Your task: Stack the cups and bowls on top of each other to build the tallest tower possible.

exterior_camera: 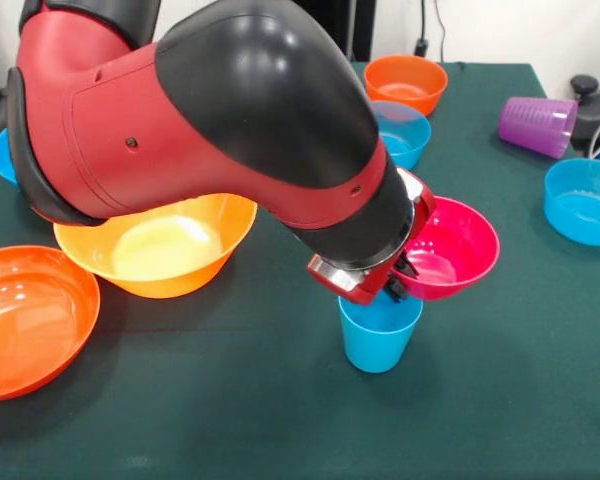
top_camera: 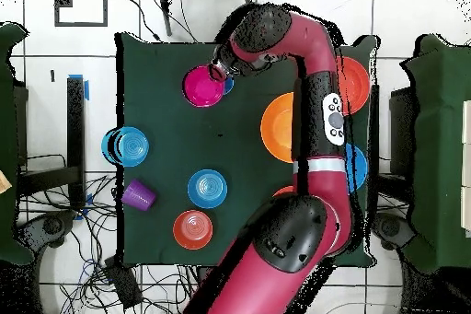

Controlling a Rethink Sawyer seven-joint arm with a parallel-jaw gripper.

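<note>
The magenta-pink bowl (exterior_camera: pixel 455 248) (top_camera: pixel 201 87) is held tilted above the table, right beside the upright light blue cup (exterior_camera: pixel 380 338) (top_camera: pixel 228 84). My gripper (exterior_camera: pixel 407 278) (top_camera: pixel 219 72) is at the bowl's rim on the cup's side, shut on that rim. The bowl's edge hangs just above the cup's mouth. The purple cup (exterior_camera: pixel 537 126) (top_camera: pixel 138 194) lies on its side. Loose bowls: large yellow-orange (exterior_camera: pixel 160 248) (top_camera: pixel 276 126), large red-orange (exterior_camera: pixel 25 318) (top_camera: pixel 356 85), small orange (exterior_camera: pixel 407 82) (top_camera: pixel 193 228), small blue (exterior_camera: pixel 402 132) (top_camera: pixel 207 188).
Another blue bowl (exterior_camera: pixel 583 200) (top_camera: pixel 131 146) stands near the table's edge by the purple cup. A large blue bowl (exterior_camera: pixel 0 155) (top_camera: pixel 357 168) is mostly hidden behind my arm. The arm covers much of the green table (exterior_camera: pixel 280 420).
</note>
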